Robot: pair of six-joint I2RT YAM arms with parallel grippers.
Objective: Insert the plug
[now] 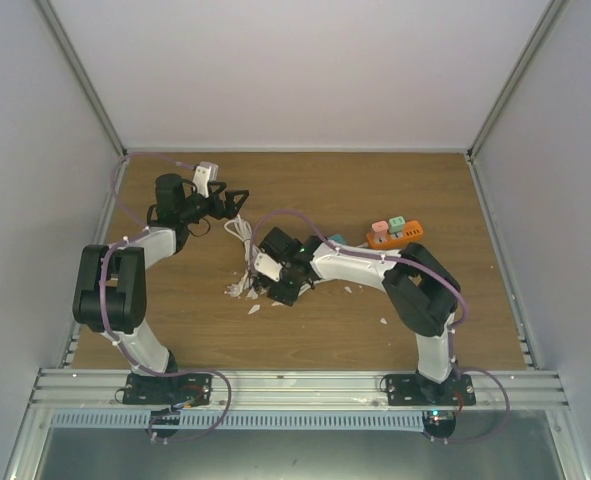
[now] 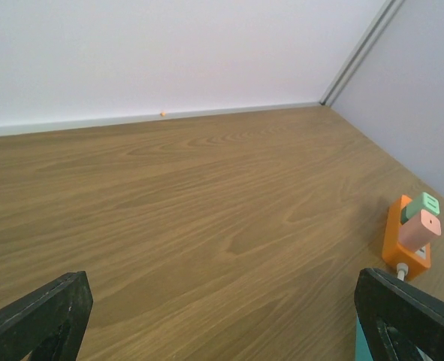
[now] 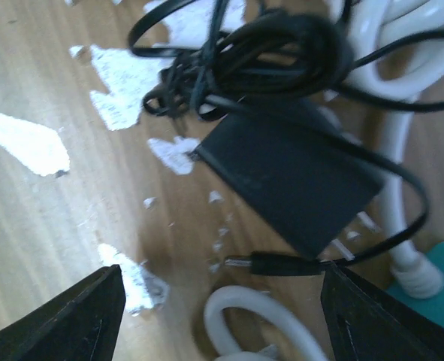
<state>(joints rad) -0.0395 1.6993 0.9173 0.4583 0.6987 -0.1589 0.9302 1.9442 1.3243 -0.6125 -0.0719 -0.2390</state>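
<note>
Top view
- Arms: two, bolted at the near edge of the bench [image 1: 325, 190].
- Left gripper [image 1: 233, 203]: far left, fingers apart, nothing between them.
- Right gripper [image 1: 280, 290]: low over clutter at mid-bench; jaws hidden under the wrist.
- Power strip [image 1: 395, 238]: one, orange, right of centre, well apart from both grippers.
- Plugs seated in it: two, a pink plug [image 1: 380, 228] and a green plug [image 1: 397, 222].
- White cable [image 1: 240, 232]: looped between the two grippers.
- Paper scraps [image 1: 253, 308]: several, white, too small to count.
- Hard to make out: dark items under the right wrist, black on black.

Left wrist view
- Fingers [image 2: 41, 320]: two, spread to the frame's edges over bare wood, tips only, rest cut off.
- Power strip: at right, pink and green plugs upright in it, near end in view.
- Teal piece [image 2: 359, 340]: a sliver beside the right finger, unidentifiable.

Right wrist view
- Fingers [image 3: 79, 316]: two, wide apart, gripping nothing.
- Black power adapter [image 3: 289, 177]: one, flat on the bench ahead of the fingers, not held; prongs not visible.
- Black cord [image 3: 237, 53]: one coiled bundle beyond the adapter, blurred.
- Barrel plug [image 3: 244, 264]: one, just in front of the adapter.
- White cable: loops cut off at top right and bottom.
- Scraps: about five larger pieces plus crumbs.
</note>
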